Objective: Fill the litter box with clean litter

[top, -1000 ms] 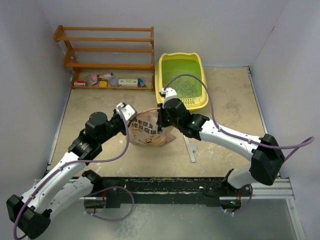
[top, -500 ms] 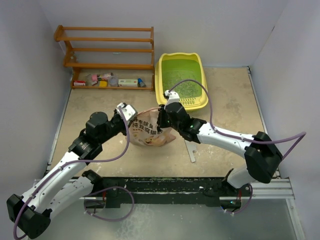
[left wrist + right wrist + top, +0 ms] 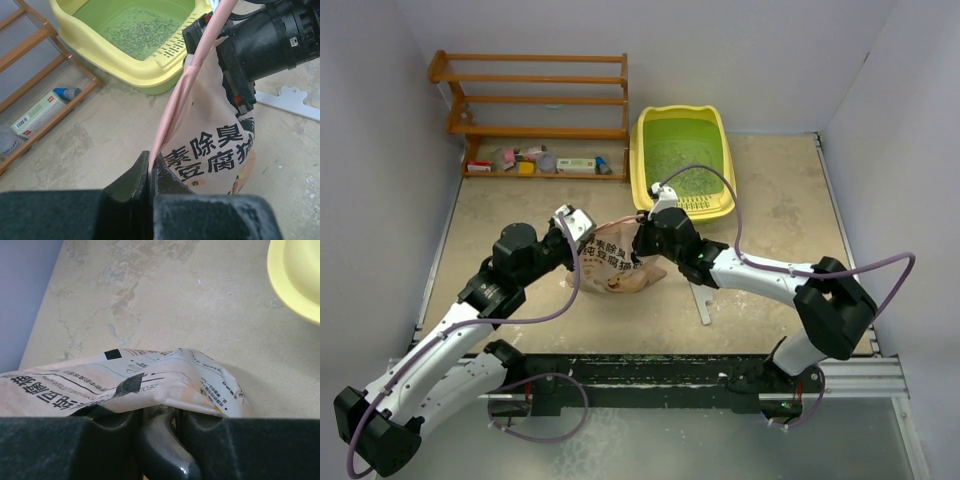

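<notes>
Mottled, stained beige table (image 3: 780, 190), boxed in by plain pale walls (image 3: 740, 50) on three sides. Wooden shelf rack (image 3: 535, 100) stands against the far-left wall. Yellow litter box (image 3: 705, 207) sits at the far edge, just right of the rack, with a thin scatter of clean litter (image 3: 692, 180) in its green basin. Mid-table, a printed bag (image 3: 215, 150) hangs between the arms: left jaws clenched on its pink top edge, right jaws holding a dark, shiny tool against its opposite side. A pale flat tool (image 3: 701, 298) lies on the table right of the bag.
</notes>
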`<state>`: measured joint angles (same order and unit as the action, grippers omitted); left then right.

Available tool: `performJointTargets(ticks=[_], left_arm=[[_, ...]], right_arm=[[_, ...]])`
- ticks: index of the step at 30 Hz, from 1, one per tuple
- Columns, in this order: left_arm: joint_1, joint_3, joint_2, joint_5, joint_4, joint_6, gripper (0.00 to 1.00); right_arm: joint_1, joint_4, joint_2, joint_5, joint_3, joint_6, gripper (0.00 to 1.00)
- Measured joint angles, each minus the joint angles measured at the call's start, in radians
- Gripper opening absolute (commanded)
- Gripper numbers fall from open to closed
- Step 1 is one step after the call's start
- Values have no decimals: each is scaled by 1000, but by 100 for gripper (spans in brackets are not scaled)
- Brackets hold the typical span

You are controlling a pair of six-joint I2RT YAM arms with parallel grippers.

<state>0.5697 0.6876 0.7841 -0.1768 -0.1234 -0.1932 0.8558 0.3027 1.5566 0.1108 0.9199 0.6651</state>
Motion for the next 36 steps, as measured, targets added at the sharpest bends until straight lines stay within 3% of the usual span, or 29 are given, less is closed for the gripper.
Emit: performJointTargets(ticks=[20, 36], left_arm=[[2, 2, 26, -2, -4, 0, 0], [10, 2, 3, -3, -27, 0, 0]], right_arm=[[-13, 171, -39, -116, -151, 253, 0], [-134, 658, 15, -351, -361, 475, 0]])
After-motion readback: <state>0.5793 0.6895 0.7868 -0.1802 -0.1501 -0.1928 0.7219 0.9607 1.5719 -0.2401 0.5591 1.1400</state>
